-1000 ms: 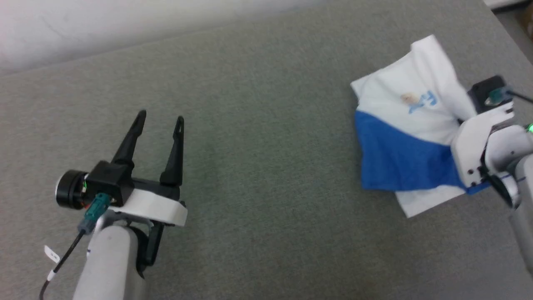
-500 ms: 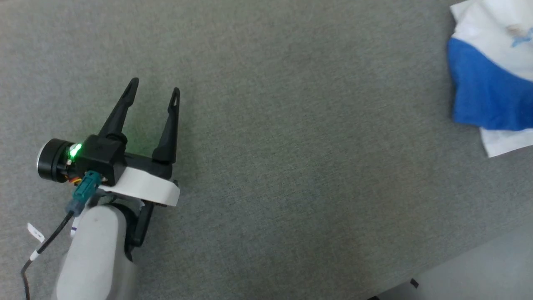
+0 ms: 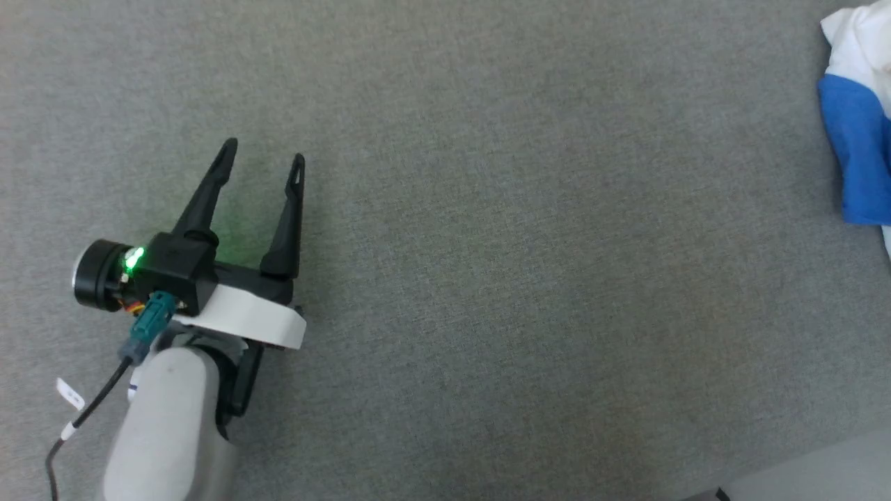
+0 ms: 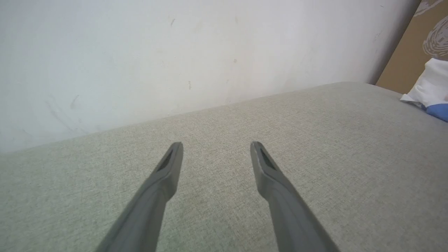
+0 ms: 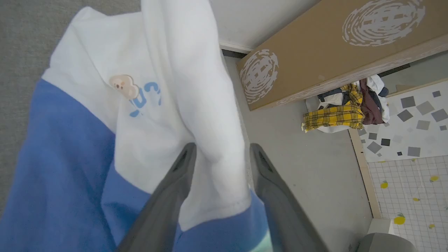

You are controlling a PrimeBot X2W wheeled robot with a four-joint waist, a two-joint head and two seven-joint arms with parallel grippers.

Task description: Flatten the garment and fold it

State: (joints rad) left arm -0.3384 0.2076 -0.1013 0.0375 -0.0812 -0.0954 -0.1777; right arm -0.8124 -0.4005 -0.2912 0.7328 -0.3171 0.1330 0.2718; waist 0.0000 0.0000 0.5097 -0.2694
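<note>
The garment [image 5: 87, 147], a white T-shirt with bright blue parts and a small print, lies bunched on the grey padded surface [image 3: 487, 243]. It shows at the right edge of the head view as the garment [image 3: 860, 139] and at the far right of the left wrist view as the garment [image 4: 428, 87]. My right gripper [image 5: 223, 145] is over it, its fingers parted with a fold of white cloth lying between them. My left gripper [image 3: 264, 151] rests far to the left of the shirt, open and empty, as the left gripper [image 4: 217, 144] over bare surface.
A white wall [image 4: 175, 52] backs the surface. Beyond the shirt's side stand a long cardboard box [image 5: 332, 45], a heap of clothes [image 5: 346, 108] on the floor and patterned tiles [image 5: 409, 175]. The surface's front edge [image 3: 800, 466] runs along the lower right.
The head camera has swung, so the shirt slid to the picture's right edge and the right arm left it. The left gripper stays open in much the same pose.
</note>
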